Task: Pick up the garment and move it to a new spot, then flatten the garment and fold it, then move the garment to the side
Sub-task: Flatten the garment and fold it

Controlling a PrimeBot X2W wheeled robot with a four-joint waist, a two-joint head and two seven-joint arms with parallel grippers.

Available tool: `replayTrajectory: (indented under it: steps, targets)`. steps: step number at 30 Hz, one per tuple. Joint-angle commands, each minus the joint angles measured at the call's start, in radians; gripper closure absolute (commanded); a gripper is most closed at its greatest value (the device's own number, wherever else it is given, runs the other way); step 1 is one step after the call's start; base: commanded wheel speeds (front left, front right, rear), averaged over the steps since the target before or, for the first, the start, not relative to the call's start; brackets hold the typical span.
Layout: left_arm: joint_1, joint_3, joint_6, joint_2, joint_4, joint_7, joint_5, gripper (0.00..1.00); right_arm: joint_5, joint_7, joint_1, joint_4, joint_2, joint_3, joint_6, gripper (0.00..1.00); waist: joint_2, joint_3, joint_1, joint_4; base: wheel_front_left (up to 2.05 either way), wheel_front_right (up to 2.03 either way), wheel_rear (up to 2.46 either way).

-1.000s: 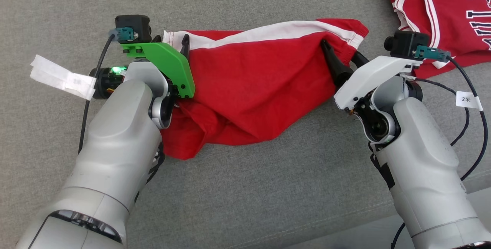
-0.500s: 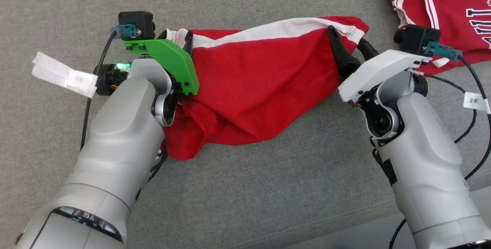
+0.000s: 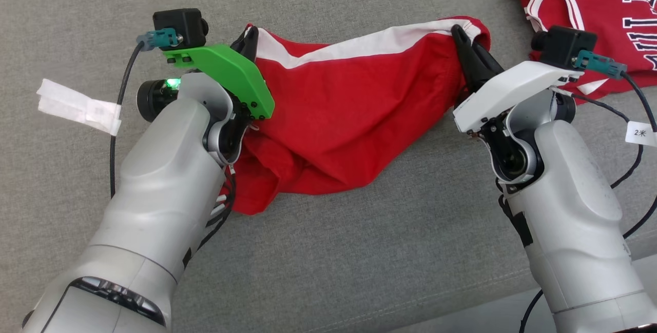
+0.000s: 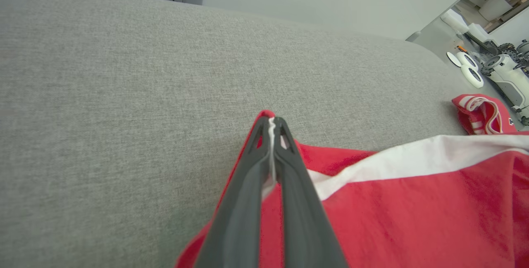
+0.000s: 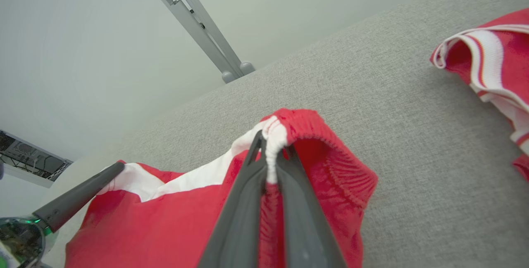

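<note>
**Two-handed grasp.** The red garment, lying crumpled on the grey cushion, is held by its white-striped upper edge. The left gripper is clamped on the left corner and the right gripper on the elasticated right corner, where a second ago the right jaws stood apart. The edge has only just been gripped, so the grasp is judged newly made.
</note>
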Motion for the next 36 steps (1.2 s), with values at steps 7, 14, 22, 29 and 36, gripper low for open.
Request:
replayTrajectory:
  steps: [7, 14, 22, 29, 36]
  targets:
    - [-0.028, 0.041, -0.046, 0.005, -0.1, -0.076, -0.119, 1.0, 0.046, -0.006, -0.004, -0.116, -0.002, 0.005, 0.0, 1.0, 0.0, -0.036, 0.0, 0.015, 0.0, 0.0, 0.0]
    - [-0.156, 0.148, -0.074, 0.034, -0.189, -0.081, -0.224, 1.0, 0.122, 0.108, -0.199, -0.143, -0.008, 0.008, 0.0, 1.0, 0.0, 0.024, 0.0, 0.002, 0.0, 0.0, 0.0]
    - [-0.398, 0.248, -0.092, 0.165, -0.317, -0.175, -0.199, 1.0, 0.068, -0.042, -0.579, -0.016, -0.007, 0.026, 0.0, 1.0, 0.0, 0.137, 0.0, -0.022, 0.0, 0.0, 0.0]
    - [-0.488, 0.306, -0.098, 0.206, -0.491, -0.22, -0.143, 1.0, 0.014, -0.265, -0.725, 0.046, -0.04, 0.069, 0.0, 1.0, 0.0, 0.167, 0.0, 0.004, 0.0, 0.0, 0.0]
    - [-0.241, 0.281, -0.1, 0.195, -0.666, -0.219, -0.126, 1.0, 0.034, -0.299, -0.61, 0.078, -0.135, 0.266, 0.0, 1.0, 0.0, 0.166, 0.0, 0.058, 0.0, 0.0, 0.0]
